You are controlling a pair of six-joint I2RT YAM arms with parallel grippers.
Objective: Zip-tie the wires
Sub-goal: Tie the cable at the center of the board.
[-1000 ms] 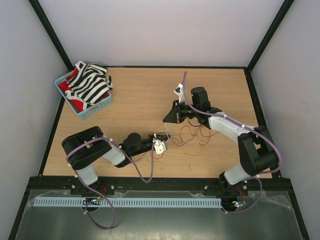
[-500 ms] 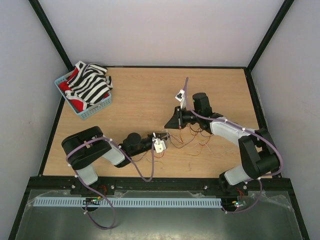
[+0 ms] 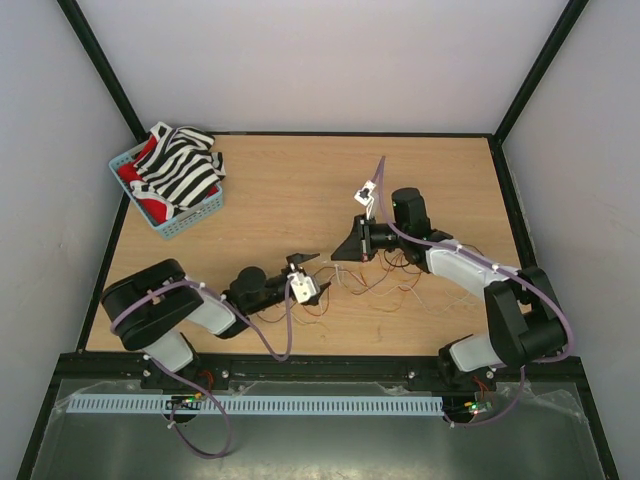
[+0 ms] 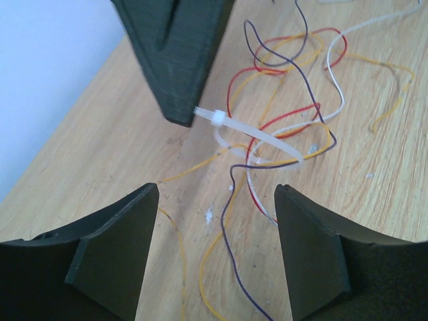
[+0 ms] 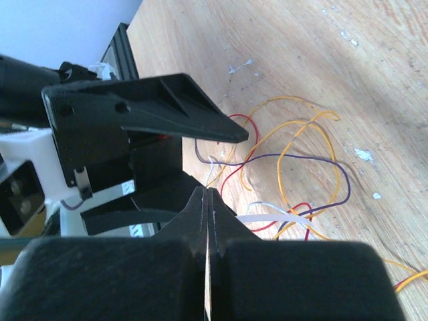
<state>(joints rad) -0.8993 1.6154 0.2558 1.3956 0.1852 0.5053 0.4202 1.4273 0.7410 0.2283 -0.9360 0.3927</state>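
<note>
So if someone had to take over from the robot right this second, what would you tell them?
The right gripper has its jaws shut on the zip tie, near its head. The left gripper has its jaws open, facing the tie, holding nothing. The wires lie spread on the table beneath it. Done: tie picked up. Left: cinch. It is already threaded.

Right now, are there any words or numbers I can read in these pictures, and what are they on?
None: no word, label, brand, number or sign can be read in any view.
The blue plastic basket and the black-and-white striped cloth in it show only pattern, no letters.
The thin whitish plastic zip tie and the thin coloured wires carry no print that shows.
</note>
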